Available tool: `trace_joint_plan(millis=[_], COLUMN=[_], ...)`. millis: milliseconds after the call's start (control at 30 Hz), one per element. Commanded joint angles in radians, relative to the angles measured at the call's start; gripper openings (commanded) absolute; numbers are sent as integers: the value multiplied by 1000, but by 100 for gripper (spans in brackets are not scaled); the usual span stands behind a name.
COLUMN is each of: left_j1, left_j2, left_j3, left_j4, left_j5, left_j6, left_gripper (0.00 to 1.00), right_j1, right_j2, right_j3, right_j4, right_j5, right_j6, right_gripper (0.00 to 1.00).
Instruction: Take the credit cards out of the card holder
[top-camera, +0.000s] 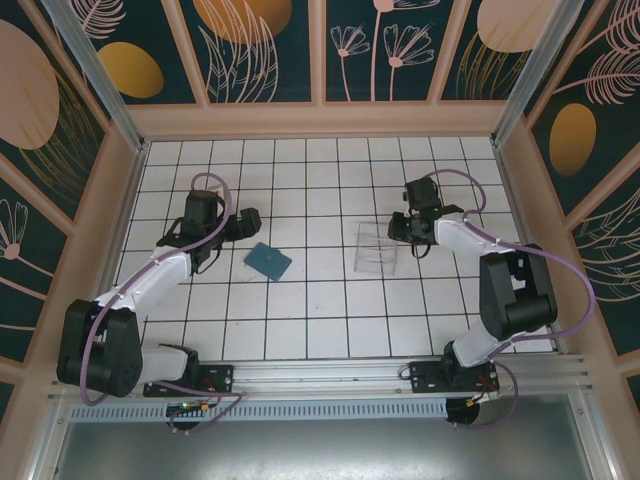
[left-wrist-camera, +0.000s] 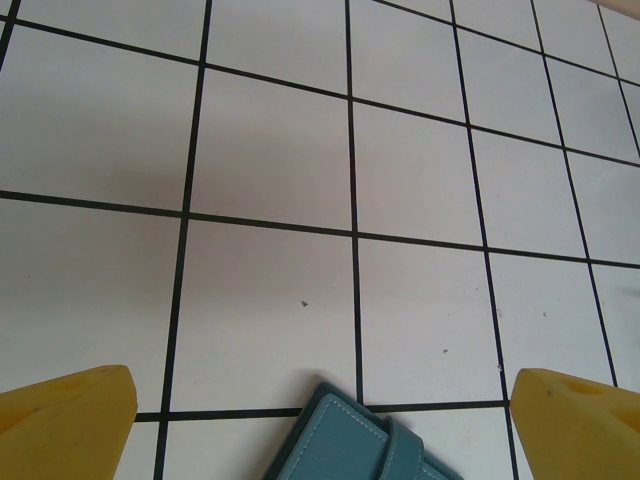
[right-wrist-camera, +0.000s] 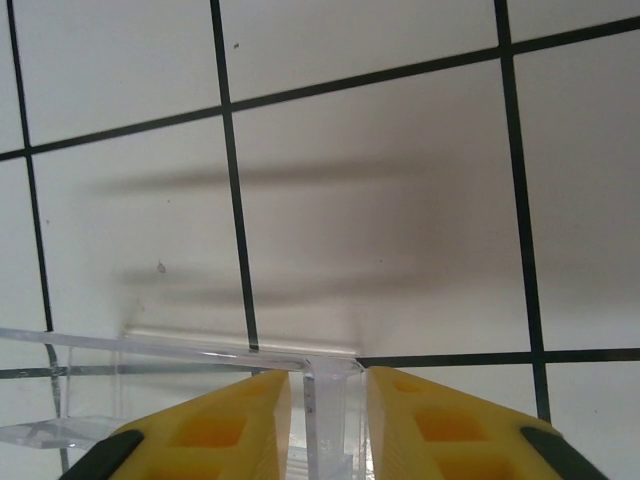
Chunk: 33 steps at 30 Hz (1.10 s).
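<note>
L gripper (top-camera: 244, 222) hangs wide open, nothing in it. Just beside it the card holder (top-camera: 268, 261) lies shut on the tiled table (top-camera: 320, 320); L wrist cam adds its strap. Further right, clear tray (top-camera: 375, 250): R wrist cam shows R gripper (right-wrist-camera: 328, 425) pinching its wall.

A clear plastic tray (top-camera: 375, 248) stands right of centre on a white-tiled, black-gridded tabletop (top-camera: 320, 320), enclosed by dark walls (top-camera: 260, 50) painted with flowers.

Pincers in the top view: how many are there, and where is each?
2. The left pincer hovers open beside the card holder; the right pincer has its fingers on either side of a wall of the clear tray.
</note>
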<state>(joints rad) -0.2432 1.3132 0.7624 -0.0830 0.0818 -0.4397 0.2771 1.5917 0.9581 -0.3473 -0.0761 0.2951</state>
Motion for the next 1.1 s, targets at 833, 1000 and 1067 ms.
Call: trace_joint_plan(millis=[833,1000,1067], left_j1=[-183,-211,-214], left_j2=[281,355,380], left_j3=[187,250,270], left_j4=[-257,-310,-328], left_j5=[-103,-144,-157], left_j6=[31,36,35], left_gripper=[89,88,87], right_j1=[264,302,304], right_j2=[327,353,348], right_j3=[470,508,506], right_j4=[-161,-198,-202], right_j5=[223,257,261], right_j6=[104,110,113], right_gripper=[7,10,14])
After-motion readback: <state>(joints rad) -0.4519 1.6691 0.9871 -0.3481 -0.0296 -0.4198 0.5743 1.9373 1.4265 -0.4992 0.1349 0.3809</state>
